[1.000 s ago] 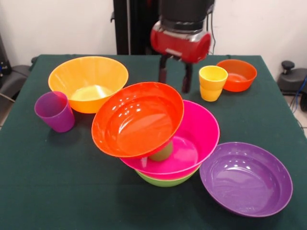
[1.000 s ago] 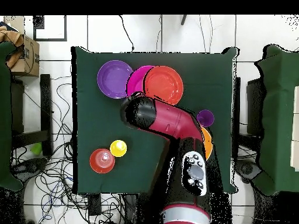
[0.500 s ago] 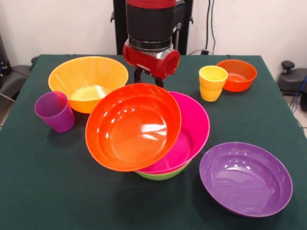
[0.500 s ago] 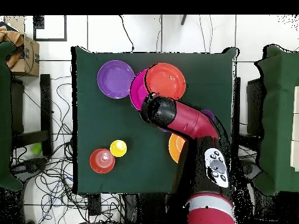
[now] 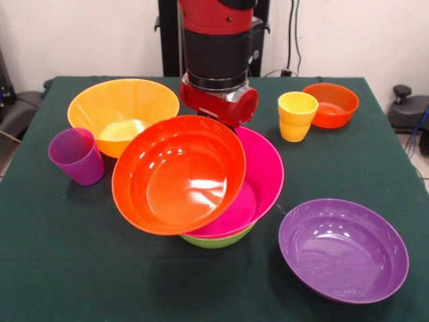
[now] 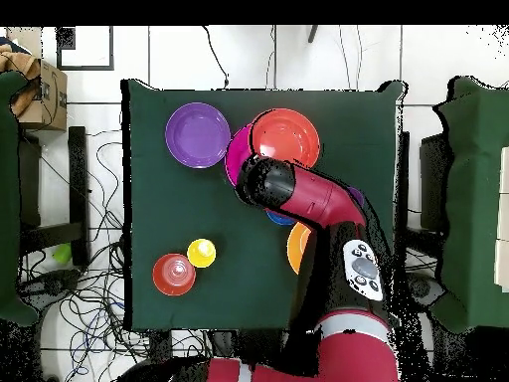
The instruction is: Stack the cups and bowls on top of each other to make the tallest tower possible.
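Note:
The tower stands mid-table: a lime green bowl (image 5: pixel 213 240) at the bottom, a pink bowl (image 5: pixel 260 176) tilted in it, and a large red-orange bowl (image 5: pixel 175 176) on top, tipped steeply toward the camera and to the left. The green cup is hidden under it. My arm's red wrist (image 5: pixel 219 100) hangs right behind the red-orange bowl's far rim, and the gripper's tips are hidden behind that rim. In the overhead view the arm's head (image 6: pixel 266 184) covers the pink bowl (image 6: pixel 237 154) beside the red-orange bowl (image 6: pixel 288 134). The yellow cup (image 5: pixel 297 115) stands apart at the back right.
A small red-orange bowl (image 5: pixel 332 104) sits behind the yellow cup. A purple bowl (image 5: pixel 343 249) lies at the front right. A large orange bowl (image 5: pixel 123 114) and a purple cup (image 5: pixel 76 155) stand at the left. A blue bowl's edge (image 6: pixel 281 219) shows under the arm.
The arm moved from beside the yellow cup to behind the tower. The red-orange bowl tipped further forward and left, the pink bowl tilted with it, and the green cup went out of sight.

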### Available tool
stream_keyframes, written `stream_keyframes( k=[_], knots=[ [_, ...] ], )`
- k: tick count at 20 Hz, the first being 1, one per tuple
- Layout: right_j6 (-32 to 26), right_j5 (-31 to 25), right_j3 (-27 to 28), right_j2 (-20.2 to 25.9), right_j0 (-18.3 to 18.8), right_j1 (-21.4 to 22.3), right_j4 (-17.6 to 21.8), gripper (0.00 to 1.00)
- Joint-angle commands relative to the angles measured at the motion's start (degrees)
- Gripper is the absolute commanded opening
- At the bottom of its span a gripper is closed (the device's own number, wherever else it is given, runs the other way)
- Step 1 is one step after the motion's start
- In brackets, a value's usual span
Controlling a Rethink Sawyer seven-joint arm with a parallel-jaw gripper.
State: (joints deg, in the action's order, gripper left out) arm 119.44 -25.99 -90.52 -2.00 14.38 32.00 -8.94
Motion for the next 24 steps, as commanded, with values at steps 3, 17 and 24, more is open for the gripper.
stream_keyframes(
  k=[3,17,24],
  knots=[
    [0.4,3.9,0.3,6.3,-1.7,-0.4,3.9,1.00],
    [3.1,-7.6,-4.3,4.9,-3.9,8.6,0.4,1.00],
    [7.3,-19.9,-4.6,2.6,-7.2,14.8,-1.4,1.00]
  ],
)
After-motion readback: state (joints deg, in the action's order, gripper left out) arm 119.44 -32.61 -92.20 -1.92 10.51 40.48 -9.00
